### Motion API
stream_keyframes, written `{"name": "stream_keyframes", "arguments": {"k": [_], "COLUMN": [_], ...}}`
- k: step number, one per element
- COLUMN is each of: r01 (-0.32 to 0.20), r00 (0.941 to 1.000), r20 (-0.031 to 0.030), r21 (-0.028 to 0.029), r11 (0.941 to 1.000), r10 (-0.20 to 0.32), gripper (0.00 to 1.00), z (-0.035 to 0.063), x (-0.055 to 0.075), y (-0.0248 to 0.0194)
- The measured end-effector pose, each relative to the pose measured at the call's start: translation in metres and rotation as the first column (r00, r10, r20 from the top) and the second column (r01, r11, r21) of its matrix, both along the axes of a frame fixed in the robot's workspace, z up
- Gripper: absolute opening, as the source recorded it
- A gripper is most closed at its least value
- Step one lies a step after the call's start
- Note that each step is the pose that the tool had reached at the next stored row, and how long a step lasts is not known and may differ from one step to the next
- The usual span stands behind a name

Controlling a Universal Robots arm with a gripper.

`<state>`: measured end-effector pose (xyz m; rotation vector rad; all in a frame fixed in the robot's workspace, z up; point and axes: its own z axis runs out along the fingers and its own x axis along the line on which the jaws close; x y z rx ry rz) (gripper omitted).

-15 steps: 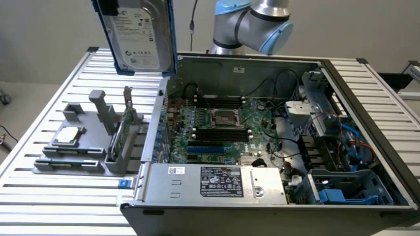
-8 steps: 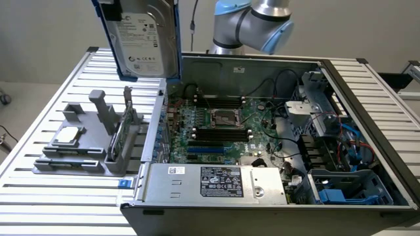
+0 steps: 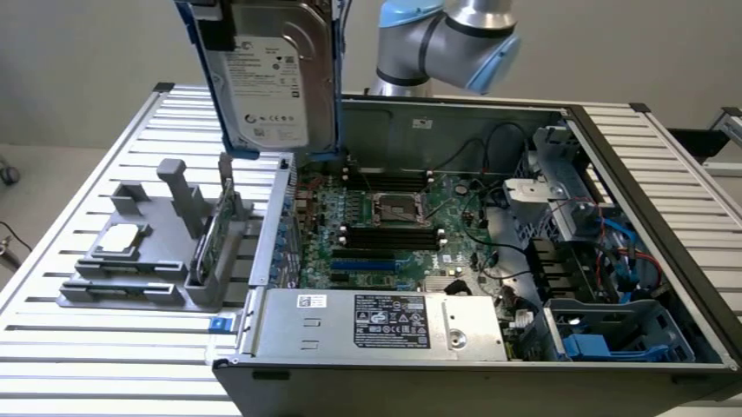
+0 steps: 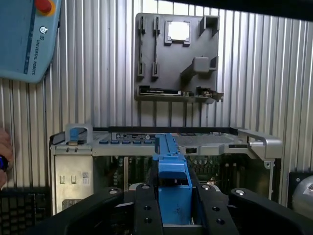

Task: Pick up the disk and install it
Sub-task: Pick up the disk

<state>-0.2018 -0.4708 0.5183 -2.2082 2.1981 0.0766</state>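
The disk [image 3: 273,78] hangs upright in the air, a silver-grey drive with a white label and a blue carrier frame. It is high above the table, over the gap between the grey holder [image 3: 151,269] and the open computer case [image 3: 464,234]. In the wrist view my gripper [image 4: 173,196] is shut on the disk's blue carrier edge [image 4: 171,166], with a black finger [image 4: 146,205] pressed on each side. The disk touches nothing below it.
The case holds a motherboard [image 3: 383,226], a power supply [image 3: 371,326] and a blue-tabbed bay [image 3: 603,334] at its near right corner. The holder carries a silver chip [image 3: 122,239] and a circuit card [image 3: 208,234]. A teach pendant [image 4: 24,39] and a hand [image 4: 4,156] show in the wrist view.
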Motion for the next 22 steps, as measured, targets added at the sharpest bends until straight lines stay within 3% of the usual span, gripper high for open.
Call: {"name": "stream_keyframes", "arguments": {"k": [5,22], "r01": [0.000,0.000], "r00": [1.0000,1.0000], "r20": [0.0000,0.0001], "r21": [0.0001,0.0002], "r11": [1.0000,1.0000], "r10": [0.000,0.000], "gripper": [0.33,0.33], "z": [-0.0004,-0.0042], "x": [0.020,0.097], "y": [-0.0111,-0.0331]}}
